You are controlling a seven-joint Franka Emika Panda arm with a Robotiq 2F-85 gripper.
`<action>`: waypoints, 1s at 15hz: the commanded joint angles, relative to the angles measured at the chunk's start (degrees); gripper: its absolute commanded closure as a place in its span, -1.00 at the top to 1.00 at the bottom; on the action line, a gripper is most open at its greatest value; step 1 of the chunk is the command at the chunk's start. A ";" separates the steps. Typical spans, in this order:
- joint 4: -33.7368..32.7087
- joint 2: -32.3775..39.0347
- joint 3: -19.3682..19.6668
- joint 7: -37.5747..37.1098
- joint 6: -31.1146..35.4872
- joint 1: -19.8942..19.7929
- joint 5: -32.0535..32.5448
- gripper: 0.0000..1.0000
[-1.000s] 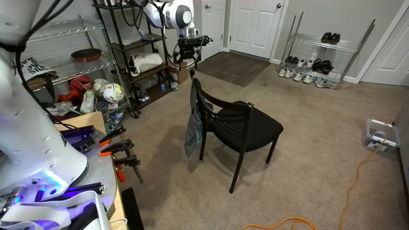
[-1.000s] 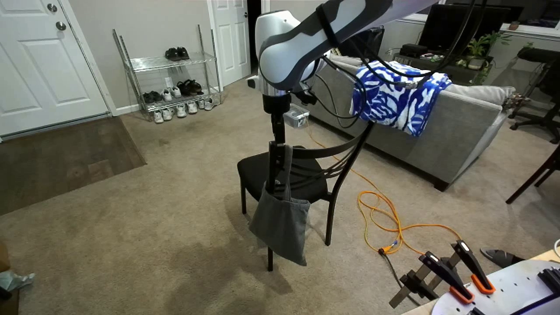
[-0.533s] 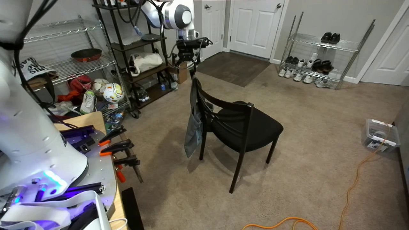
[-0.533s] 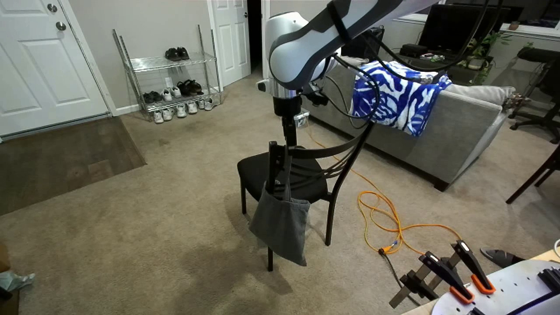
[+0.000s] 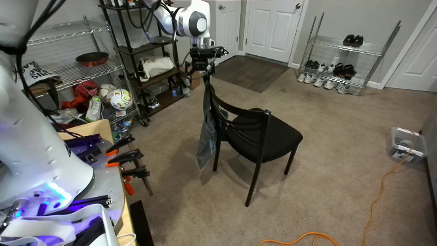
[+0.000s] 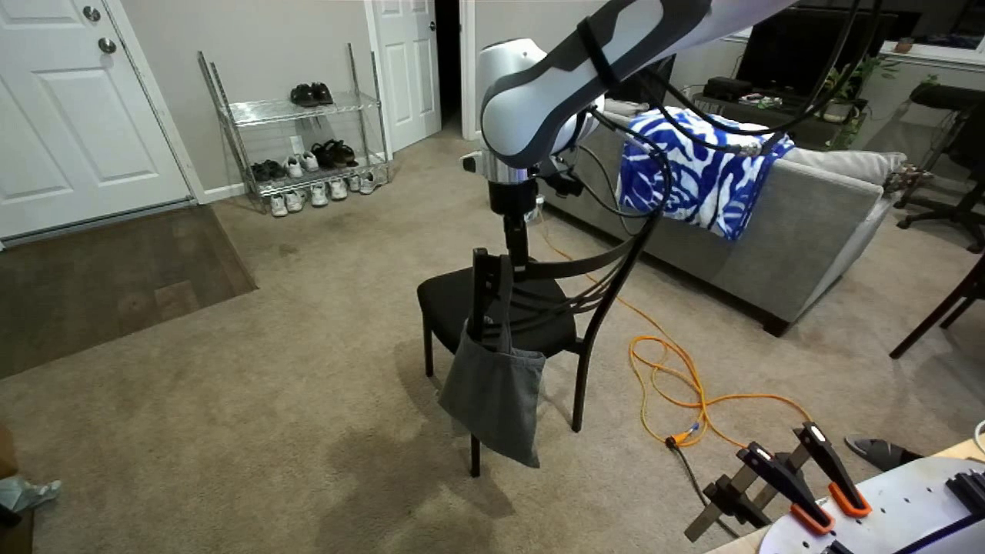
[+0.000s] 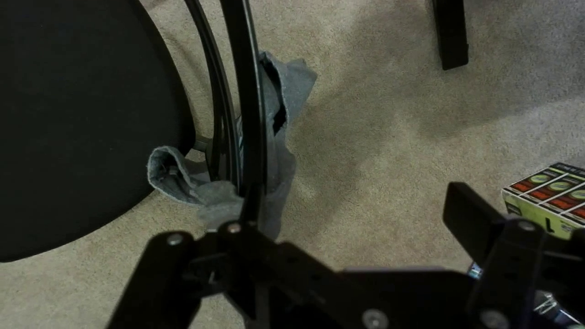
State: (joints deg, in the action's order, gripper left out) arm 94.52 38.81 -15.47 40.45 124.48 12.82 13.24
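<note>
Spread wide, the gripper (image 7: 357, 203) has hold of nothing; carpet (image 7: 370, 151) shows between its two fingers. One arm (image 6: 523, 115) slants in from one o'clock in an exterior view, bends at the wrist and points the gripper down toward six o'clock, near the back of one black chair (image 5: 259, 136). In the wrist view one finger overlaps the chair's top rail (image 7: 250, 105), though whether they touch is hard to tell. One grey bag (image 6: 492, 396) hangs on the chair back, at six o'clock from the gripper in an exterior view and at ten in the wrist view, where one coloured box (image 7: 548, 195) sits at three. Farther off in an exterior view are one shoe rack (image 6: 269, 113) at ten o'clock, with two black shoes (image 6: 312, 95) on its upper shelf; two white doors (image 6: 408, 77) at ten and eleven; one blue-and-white blanket (image 6: 685, 173) at two, draped over one grey sofa (image 6: 793, 254); and, at four, one orange cord (image 6: 702, 398) and two orange-padded clamps (image 6: 781, 481).
</note>
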 commanded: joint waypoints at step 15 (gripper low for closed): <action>1.09 -0.20 1.49 0.57 5.12 0.13 1.78 1.00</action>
State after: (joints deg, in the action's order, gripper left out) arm 94.53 38.88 -14.35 40.45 128.55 12.94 14.04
